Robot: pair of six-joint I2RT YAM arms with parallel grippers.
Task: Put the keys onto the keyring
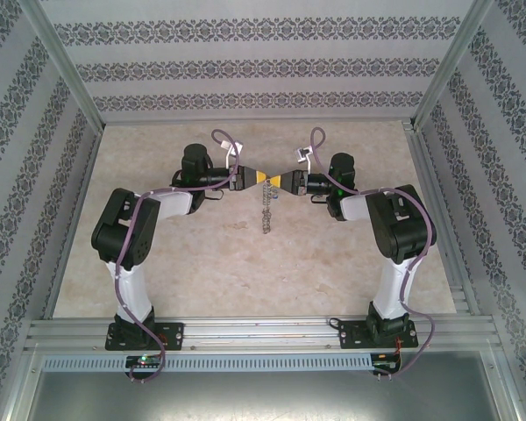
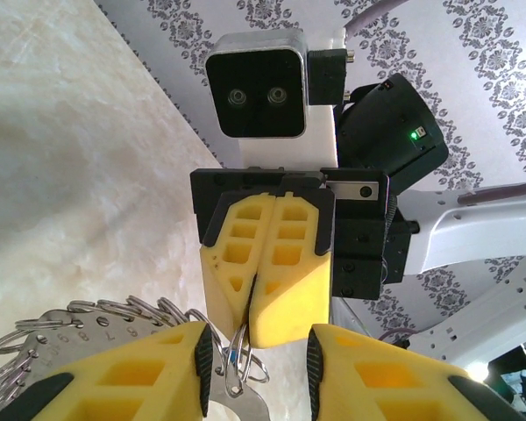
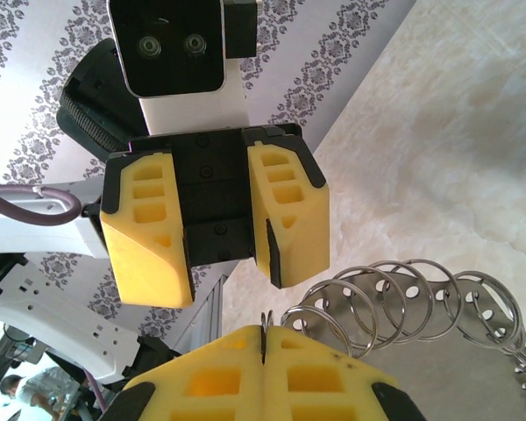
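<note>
Left gripper (image 1: 260, 178) and right gripper (image 1: 273, 182) sit tip to tip above mid-tabletop (image 1: 202, 263), closer to the far edge. Keyring (image 1: 266, 210) hangs under the meeting point, between them.

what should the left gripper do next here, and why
Probably close the left gripper on the split ring in front of it. The right gripper is shut on that ring, and the left fingers stand apart on either side of it. A small squeeze should give a two-gripper hold while the rest of the keyring hangs below.
</note>
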